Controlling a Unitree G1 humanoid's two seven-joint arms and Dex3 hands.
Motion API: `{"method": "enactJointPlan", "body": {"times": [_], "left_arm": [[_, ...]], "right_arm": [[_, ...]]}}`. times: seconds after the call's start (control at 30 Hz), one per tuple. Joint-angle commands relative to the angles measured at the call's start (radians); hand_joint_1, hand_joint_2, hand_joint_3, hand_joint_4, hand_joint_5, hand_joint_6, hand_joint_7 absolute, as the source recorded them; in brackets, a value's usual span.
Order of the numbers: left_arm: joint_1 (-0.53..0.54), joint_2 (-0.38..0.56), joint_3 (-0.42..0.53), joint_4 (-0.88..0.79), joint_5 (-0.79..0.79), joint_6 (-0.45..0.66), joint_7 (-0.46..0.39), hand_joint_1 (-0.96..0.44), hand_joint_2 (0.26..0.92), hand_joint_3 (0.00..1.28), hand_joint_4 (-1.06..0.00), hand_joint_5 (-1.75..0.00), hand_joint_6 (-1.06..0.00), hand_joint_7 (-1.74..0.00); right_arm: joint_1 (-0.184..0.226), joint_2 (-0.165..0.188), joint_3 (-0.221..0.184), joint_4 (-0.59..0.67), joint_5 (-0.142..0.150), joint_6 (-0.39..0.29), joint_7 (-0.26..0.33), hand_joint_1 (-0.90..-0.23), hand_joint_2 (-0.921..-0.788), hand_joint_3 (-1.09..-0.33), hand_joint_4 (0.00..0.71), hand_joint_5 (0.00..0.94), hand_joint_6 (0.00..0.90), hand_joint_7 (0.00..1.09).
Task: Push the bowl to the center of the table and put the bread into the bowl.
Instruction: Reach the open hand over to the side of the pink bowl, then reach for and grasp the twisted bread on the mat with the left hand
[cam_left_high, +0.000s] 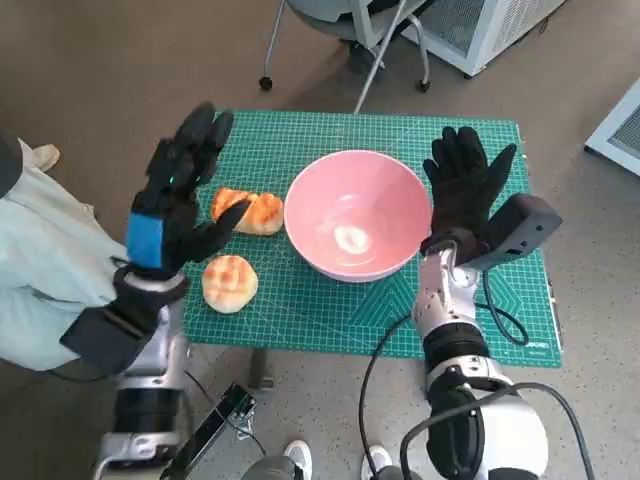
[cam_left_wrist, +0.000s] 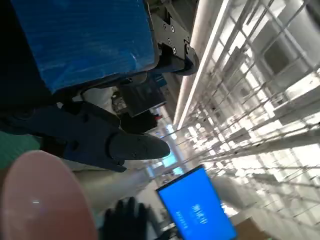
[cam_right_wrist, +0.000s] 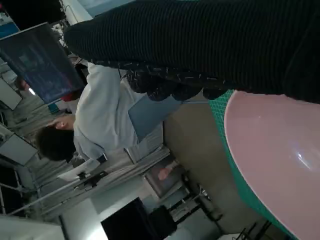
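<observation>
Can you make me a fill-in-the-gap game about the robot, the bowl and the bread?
1. The bowl on the green mat is coloured ____.
2. The number of bread pieces lying on the mat is ____.
3. The bread roll and the other bread piece lie on the side of the bowl nearer the robot's ____ hand.
4. The inside of the bowl holds ____ bread.

Missing words: pink; two; left; no

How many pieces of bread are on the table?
2: a golden twisted bread piece left of the pink bowl, partly behind the left hand; a round bun nearer the robot.
</observation>
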Motion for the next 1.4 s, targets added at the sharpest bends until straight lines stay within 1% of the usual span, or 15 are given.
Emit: {"method": "enactJointPlan", "body": {"times": [0.03, 0.13, 0.27, 0.3, 0.33, 0.37, 0.43, 0.53, 0.67, 0.8, 0.87, 1.03, 1.13, 1.27, 1.4], "left_arm": [[0.045, 0.17, 0.019, -0.064, 0.064, 0.04, -0.07, -0.44, 0.921, 0.22, -0.39, 0.0, -0.34, -0.19], [0.063, 0.278, 0.019, -0.101, 0.11, 0.085, -0.124, -0.43, 0.921, 0.2, -0.39, 0.0, -0.34, -0.19], [0.076, 0.391, 0.007, -0.146, 0.126, 0.165, -0.203, -0.41, 0.915, 0.09, -0.39, 0.0, -0.34, -0.2], [0.077, 0.411, 0.003, -0.155, 0.124, 0.185, -0.221, -0.41, 0.91, 0.07, -0.39, 0.0, -0.34, -0.2], [0.075, 0.436, -0.004, -0.166, 0.121, 0.214, -0.247, -0.4, 0.869, 0.05, -0.41, -0.01, -0.39, -0.19], [0.07, 0.463, -0.014, -0.175, 0.117, 0.248, -0.28, -0.39, 0.864, 0.04, -0.39, 0.0, -0.4, -0.18], [0.059, 0.496, -0.031, -0.189, 0.118, 0.3, -0.322, -0.37, 0.854, 0.03, -0.37, 0.0, -0.4, -0.16], [0.042, 0.521, -0.054, -0.194, 0.15, 0.345, -0.34, -0.34, 0.839, 0.02, -0.35, 0.0, -0.41, -0.14], [0.005, 0.53, -0.092, -0.167, 0.244, 0.364, -0.303, -0.3, 0.83, 0.01, -0.33, 0.0, -0.41, -0.12], [-0.054, 0.521, -0.136, -0.094, 0.344, 0.346, -0.246, -0.28, 0.829, 0.01, -0.32, 0.0, -0.41, -0.11], [-0.096, 0.511, -0.161, -0.039, 0.386, 0.331, -0.214, -0.28, 0.83, 0.01, -0.31, 0.0, -0.41, -0.1], [-0.226, 0.476, -0.233, 0.151, 0.478, 0.271, -0.131, -0.28, 0.834, 0.01, -0.3, 0.0, -0.4, -0.08], [-0.303, 0.452, -0.279, 0.261, 0.525, 0.242, -0.094, -0.29, 0.837, 0.01, -0.3, 0.0, -0.39, -0.06], [-0.4, 0.412, -0.345, 0.386, 0.593, 0.241, -0.05, -0.31, 0.842, 0.01, -0.29, 0.0, -0.37, -0.05], [-0.49, 0.365, -0.407, 0.508, 0.655, 0.25, -0.01, -0.33, 0.844, 0.01, -0.28, 0.0, -0.36, -0.03]], "right_arm": [[0.027, -0.037, 0.036, -0.008, -0.043, -0.061, 0.026, -0.424, -0.921, -0.846, 0.24, 0.003, 0.02, 0.85], [0.032, -0.058, 0.07, -0.025, -0.072, -0.123, 0.062, -0.425, -0.921, -0.847, 0.258, 0.01, 0.047, 0.81], [0.039, -0.085, 0.108, -0.05, -0.098, -0.204, 0.133, -0.457, -0.921, -0.842, 0.324, 0.024, 0.102, 0.73], [0.041, -0.091, 0.114, -0.055, -0.102, -0.221, 0.15, -0.47, -0.921, -0.835, 0.333, 0.026, 0.11, 0.72], [0.045, -0.097, 0.122, -0.066, -0.102, -0.25, 0.177, -0.513, -0.921, -0.782, 0.382, 0.031, 0.178, 0.69], [0.051, -0.103, 0.134, -0.082, -0.106, -0.289, 0.206, -0.521, -0.921, -0.781, 0.389, 0.02, 0.188, 0.67], [0.059, -0.112, 0.151, -0.105, -0.107, -0.35, 0.248, -0.529, -0.921, -0.78, 0.395, 0.01, 0.197, 0.65], [0.066, -0.12, 0.165, -0.127, -0.101, -0.41, 0.294, -0.506, -0.921, -0.782, 0.403, 0.005, 0.193, 0.67], [0.07, -0.124, 0.173, -0.151, -0.081, -0.459, 0.344, -0.487, -0.921, -0.775, 0.411, 0.005, 0.195, 0.7], [0.08, -0.126, 0.183, -0.175, -0.082, -0.496, 0.355, -0.49, -0.921, -0.767, 0.414, 0.004, 0.19, 0.73], [0.083, -0.125, 0.184, -0.186, -0.073, -0.5, 0.366, -0.494, -0.921, -0.762, 0.415, 0.004, 0.183, 0.76], [0.094, -0.117, 0.186, -0.216, -0.031, -0.501, 0.41, -0.503, -0.921, -0.742, 0.416, 0.003, 0.177, 0.77], [0.1, -0.116, 0.189, -0.226, -0.016, -0.503, 0.43, -0.515, -0.921, -0.728, 0.416, 0.002, 0.173, 0.78], [0.106, -0.119, 0.193, -0.231, -0.008, -0.505, 0.443, -0.524, -0.921, -0.719, 0.412, 0.001, 0.161, 0.78], [0.114, -0.122, 0.199, -0.234, -0.014, -0.512, 0.438, -0.528, -0.921, -0.715, 0.411, 0.0, 0.149, 0.77]]}}
